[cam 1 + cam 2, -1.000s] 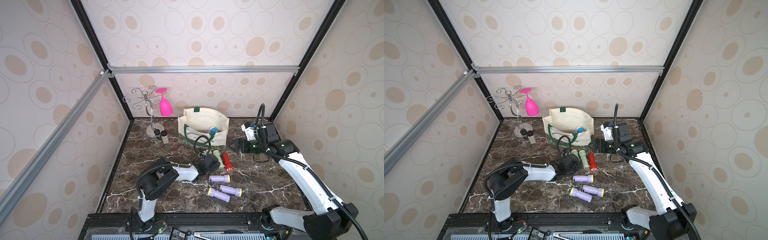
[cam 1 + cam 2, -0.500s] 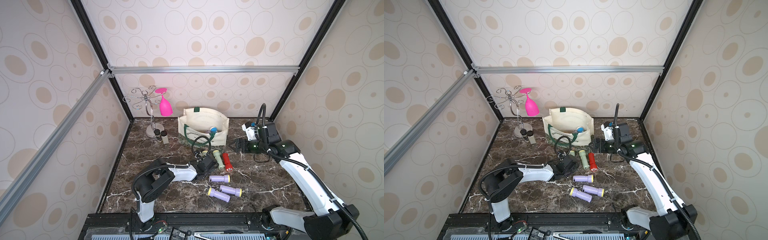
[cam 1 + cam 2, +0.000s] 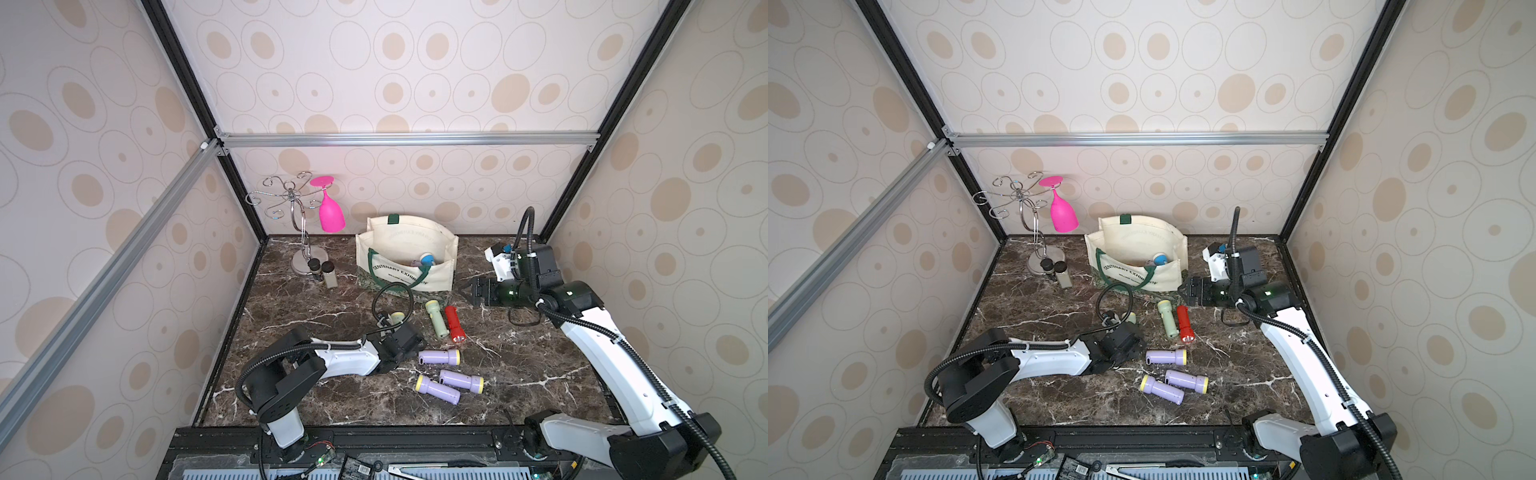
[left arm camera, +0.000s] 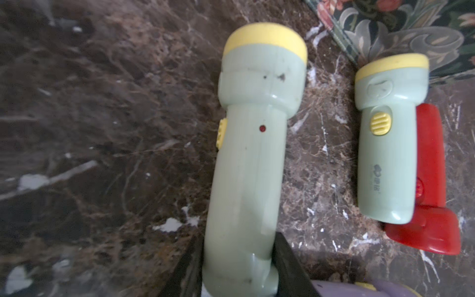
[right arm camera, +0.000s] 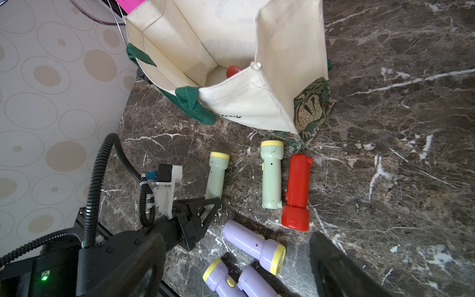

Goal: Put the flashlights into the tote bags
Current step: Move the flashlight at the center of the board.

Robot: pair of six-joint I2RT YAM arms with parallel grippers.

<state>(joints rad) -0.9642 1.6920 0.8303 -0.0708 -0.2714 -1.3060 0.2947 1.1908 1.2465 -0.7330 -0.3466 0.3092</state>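
Flashlights first: you have one pale green flashlight (image 4: 252, 154) pinched at its tail by the left end effector (image 5: 212, 203), jaws closed snug on either side of the barrel. Its yellow head points toward the tote bag (image 3: 436, 272). Can't tell whether it rests on the table (image 3: 311, 299) or sits just off it. Just beside it lie a second pale green flashlight (image 3: 436, 320) and a red flashlight (image 3: 454, 326), touching side by side, the green head toward the bag and the red head away. Nearer the front edge is a lone lilac flashlight (image 3: 439, 356) by your left wrist, then a second lilac flashlight (image 3: 461, 380) and a third lilac flashlight (image 3: 436, 389) lying close together, all with yellow rings. The bag stands open near the rear wall. A blue flashlight (image 3: 427, 259) shows inside it in both top views, and another red one (image 5: 232, 70) lies at its bottom in the right wrist view. Your right end effector (image 3: 462, 292) hangs off the bag's right end, tips aimed at it, jaws spread wide with nothing between them. Left rear corner: two dark-capped jars (image 3: 322, 268) at the foot of a wire rack (image 3: 297, 220), with a pink glass (image 3: 331, 212) hung upside down.
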